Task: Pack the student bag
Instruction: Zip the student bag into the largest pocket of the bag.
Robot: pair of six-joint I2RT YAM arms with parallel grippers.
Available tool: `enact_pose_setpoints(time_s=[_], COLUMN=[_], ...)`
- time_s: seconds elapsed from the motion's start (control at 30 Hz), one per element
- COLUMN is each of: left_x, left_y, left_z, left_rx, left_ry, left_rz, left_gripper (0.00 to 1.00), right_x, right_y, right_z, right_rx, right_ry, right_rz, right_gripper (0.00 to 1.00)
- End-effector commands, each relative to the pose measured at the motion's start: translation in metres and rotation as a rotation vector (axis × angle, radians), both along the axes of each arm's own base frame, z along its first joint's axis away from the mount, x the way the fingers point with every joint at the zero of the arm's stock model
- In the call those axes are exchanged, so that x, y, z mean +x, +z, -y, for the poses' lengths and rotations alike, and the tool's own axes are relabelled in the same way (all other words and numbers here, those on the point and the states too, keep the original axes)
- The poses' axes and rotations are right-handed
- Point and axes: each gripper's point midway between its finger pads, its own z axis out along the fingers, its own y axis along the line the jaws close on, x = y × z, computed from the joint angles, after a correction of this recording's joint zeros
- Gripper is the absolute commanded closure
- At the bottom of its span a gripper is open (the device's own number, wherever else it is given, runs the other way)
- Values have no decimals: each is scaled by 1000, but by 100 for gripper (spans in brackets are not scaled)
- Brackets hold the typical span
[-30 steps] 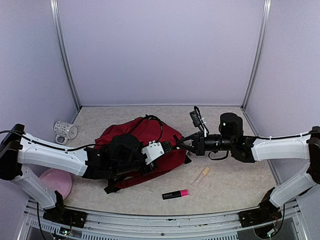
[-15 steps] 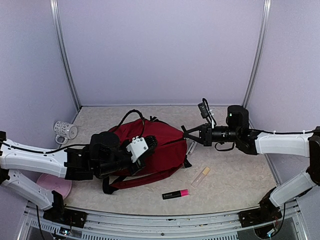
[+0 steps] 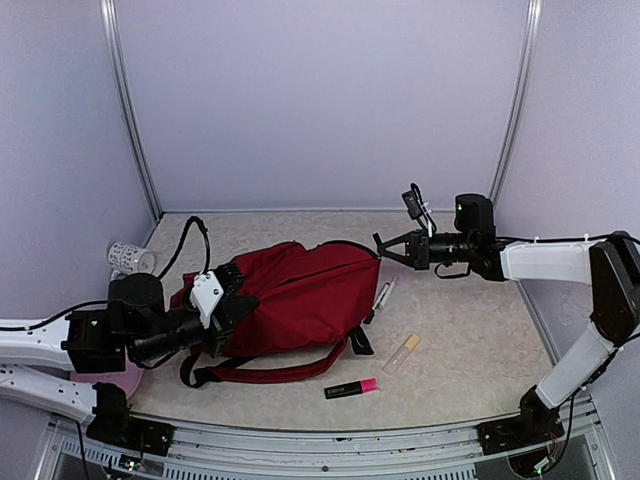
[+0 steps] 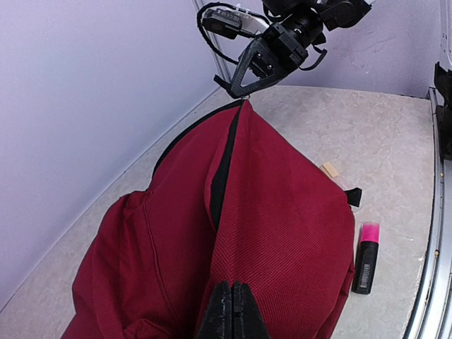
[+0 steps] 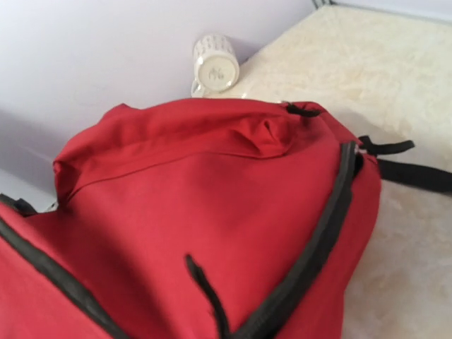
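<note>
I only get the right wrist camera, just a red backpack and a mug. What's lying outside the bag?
Observer: A black-and-pink highlighter lies on the table in front of the backpack.
Operator: Anything more?
Observer: A pale tube lies just beyond it, not touching.
Operator: Who's holding the bag?
Observer: Both arms: left fingers pinch one end, right fingers the opposite end.
</note>
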Motion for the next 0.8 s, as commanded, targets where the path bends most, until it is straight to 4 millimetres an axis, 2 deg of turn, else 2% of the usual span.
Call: enact_pose_setpoints(time_s=[0.0,0.17,0.23,0.27,0.3,0.37,0.43,0.5,0.6,0.67,0.77], left_x=[-1,-21,-34,-41,-45,-47,-39,-28,-11,-8,-5], left_y=[7,-9,0,10,22,45,58,47,33,27,28], left_z=[-16,5,20,28,36,50,64,85,104,118,134], left_rx=[-60,-16,-32,-52,-74,-125,-160,-131,-94,-83,-96], left_ry=[51,-97,-198,-245,-280,-306,-289,-260,-193,-187,-184], left_rz=[-16,-89,-102,-95,-81,-46,-37,-66,-93,-114,-138], left_gripper=[100,98,53,40,34,28,24,22,19,19,19], right_x=[53,27,10,2,-8,-27,-46,-61,-78,-88,-100], right_y=[5,30,40,44,49,62,76,89,111,122,130], right_z=[30,4,-11,-18,-26,-40,-51,-59,-67,-71,-80], right_rx=[-52,-45,-49,-52,-51,-35,-15,2,35,54,69], right_ry=[-198,-138,-101,-88,-69,-38,-10,8,21,25,40], right_rz=[66,131,157,166,177,200,225,250,283,299,310], right_gripper=[100,100,100,100,100,100,100,100,100,100,100])
